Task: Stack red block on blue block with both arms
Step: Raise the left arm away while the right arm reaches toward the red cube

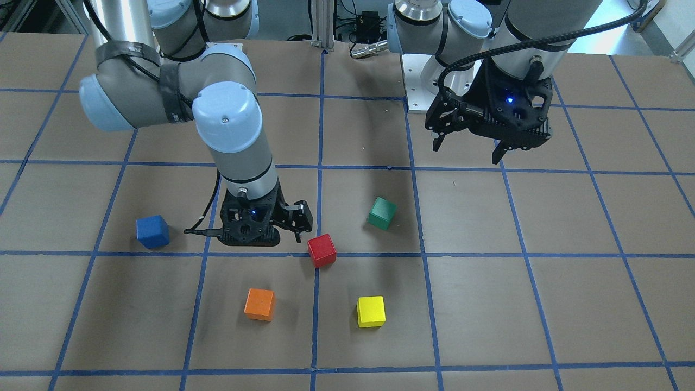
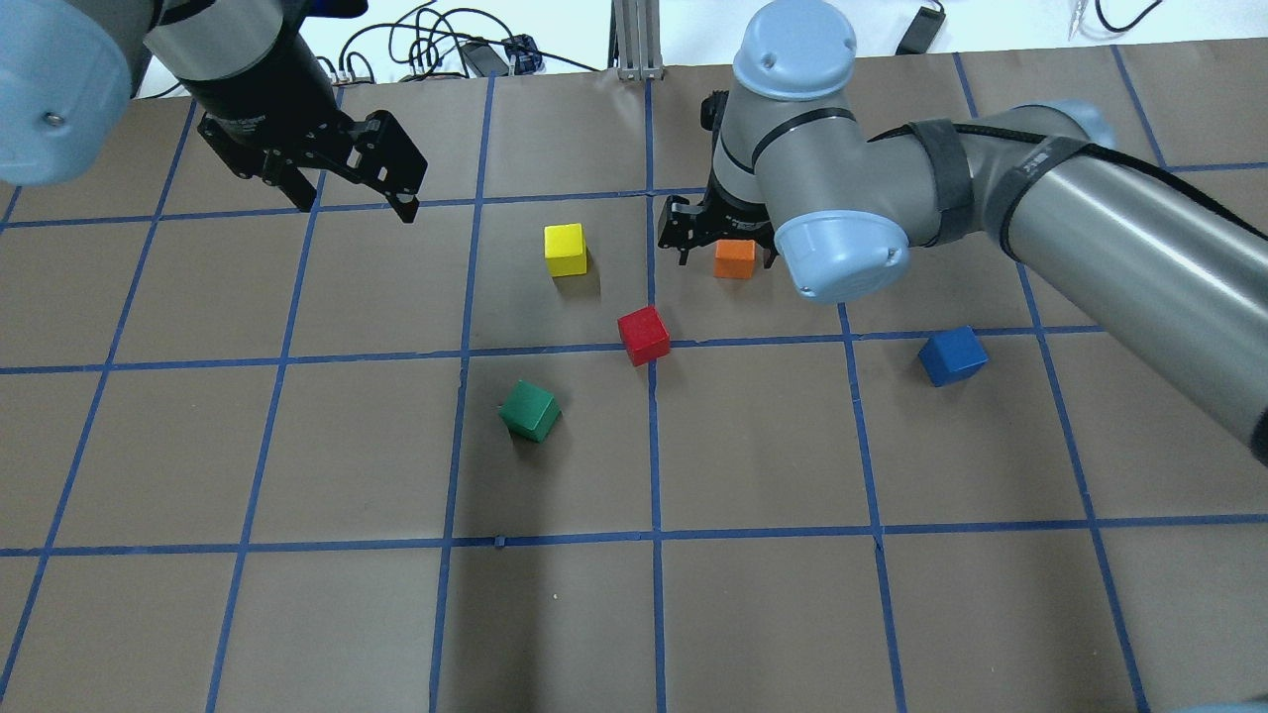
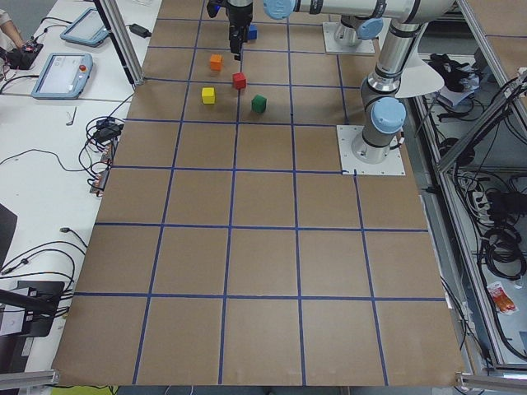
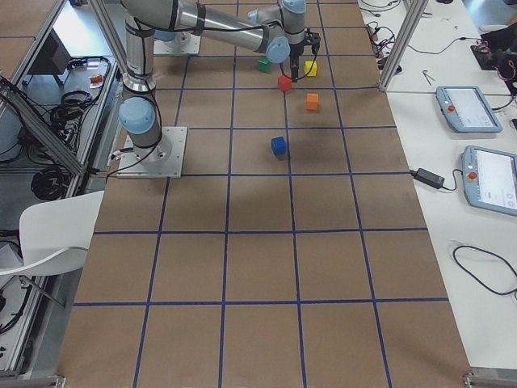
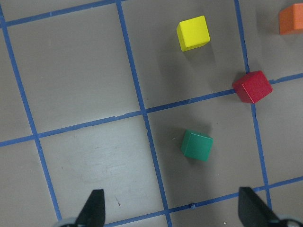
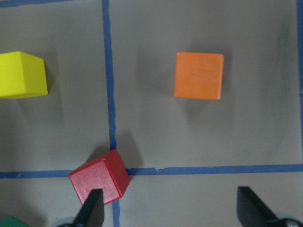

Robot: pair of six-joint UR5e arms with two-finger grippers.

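Note:
The red block lies on a blue tape crossing mid-table; it also shows in the overhead view. The blue block sits apart on the robot's right side, and shows in the overhead view. My right gripper is open and empty, well above the table just beside the red block. In the right wrist view the red block lies by one finger. My left gripper is open and empty, held high on the robot's left side, away from the blocks.
An orange block, a yellow block and a green block lie around the red block. The left wrist view shows the green block on the brown paper table with its blue tape grid.

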